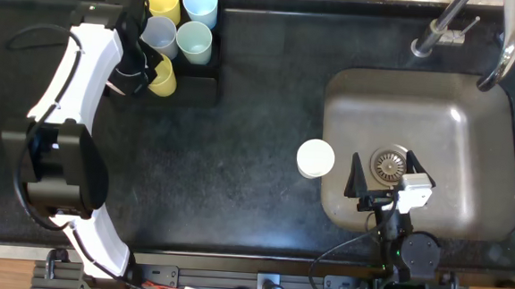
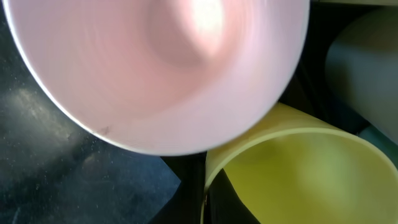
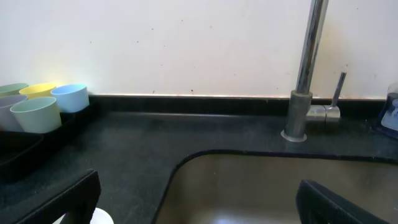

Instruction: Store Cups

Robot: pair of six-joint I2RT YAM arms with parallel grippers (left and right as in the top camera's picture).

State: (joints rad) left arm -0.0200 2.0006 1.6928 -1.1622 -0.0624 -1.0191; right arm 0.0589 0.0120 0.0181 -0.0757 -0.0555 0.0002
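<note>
Risk: the left tool [image 1: 142, 64] crowds the black plastic tray [image 1: 198, 89] at the desk's back-left corner. The pale pink plastic cup [image 2: 155, 68] sits close beside the tilted yellow plastic cup [image 2: 298, 174]; a nudge could topple either. Left tool's grip: cannot tell. The right tool [image 1: 383, 167] is over the steel sink [image 1: 474, 113], fingers wide apart, empty. A round white cup [image 1: 315, 159] waits by the sink's left rim.

Sink station: right gripper [image 3: 199, 208] above the sink [image 3: 261, 183], fingers spread wide.
Faucet [image 3: 305, 81] upright on the black countertop [image 3: 155, 134] behind the basin. Well apart, a black tray [image 3: 18, 149] holds clustered cups [image 3: 37, 113]: pale green, yellow, light blue. A white object [image 3: 99, 218] lies just beside one finger.
</note>
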